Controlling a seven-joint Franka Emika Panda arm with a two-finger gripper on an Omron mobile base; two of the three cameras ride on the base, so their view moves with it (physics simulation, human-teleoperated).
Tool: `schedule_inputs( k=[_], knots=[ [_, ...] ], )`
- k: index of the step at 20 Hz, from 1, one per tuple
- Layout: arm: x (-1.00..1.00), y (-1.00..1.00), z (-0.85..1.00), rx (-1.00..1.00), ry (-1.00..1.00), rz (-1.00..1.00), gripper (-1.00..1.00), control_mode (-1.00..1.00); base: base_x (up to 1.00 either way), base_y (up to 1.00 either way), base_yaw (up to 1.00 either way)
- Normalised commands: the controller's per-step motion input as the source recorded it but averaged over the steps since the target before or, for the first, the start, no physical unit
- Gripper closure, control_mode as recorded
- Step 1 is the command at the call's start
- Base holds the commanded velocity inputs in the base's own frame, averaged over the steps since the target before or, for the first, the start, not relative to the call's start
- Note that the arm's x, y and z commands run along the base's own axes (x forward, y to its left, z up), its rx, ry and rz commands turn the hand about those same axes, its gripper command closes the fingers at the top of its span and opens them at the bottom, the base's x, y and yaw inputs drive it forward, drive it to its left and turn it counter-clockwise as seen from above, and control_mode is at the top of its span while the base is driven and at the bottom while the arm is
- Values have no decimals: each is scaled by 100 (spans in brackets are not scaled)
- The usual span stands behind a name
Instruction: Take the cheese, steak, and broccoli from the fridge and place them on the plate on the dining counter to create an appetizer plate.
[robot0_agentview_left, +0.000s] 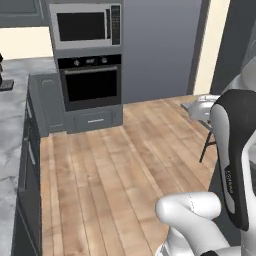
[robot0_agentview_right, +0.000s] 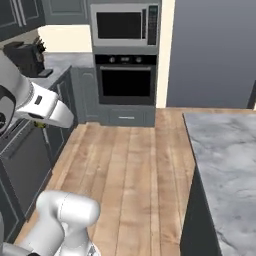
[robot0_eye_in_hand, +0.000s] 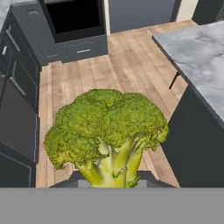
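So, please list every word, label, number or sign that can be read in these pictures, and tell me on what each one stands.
None can be read.
Microwave control panel: only blurred marks, too small to read.
Wall oven control strip: pale dots and knobs, no legible text.
Robot arm dark link: a faint mark, too blurred to read.
Broccoli, dining counter: no writing.
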Motion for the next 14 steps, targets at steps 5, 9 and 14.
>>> schedule_inputs(
  k=[5,9,14],
  knots=[
    [0,0,0,0,0,0,100,100,100,37,-36],
    [0,0,0,0,0,0,100,100,100,24,-42],
    [0,0,0,0,0,0,100,100,100,34,-42]
  ],
)
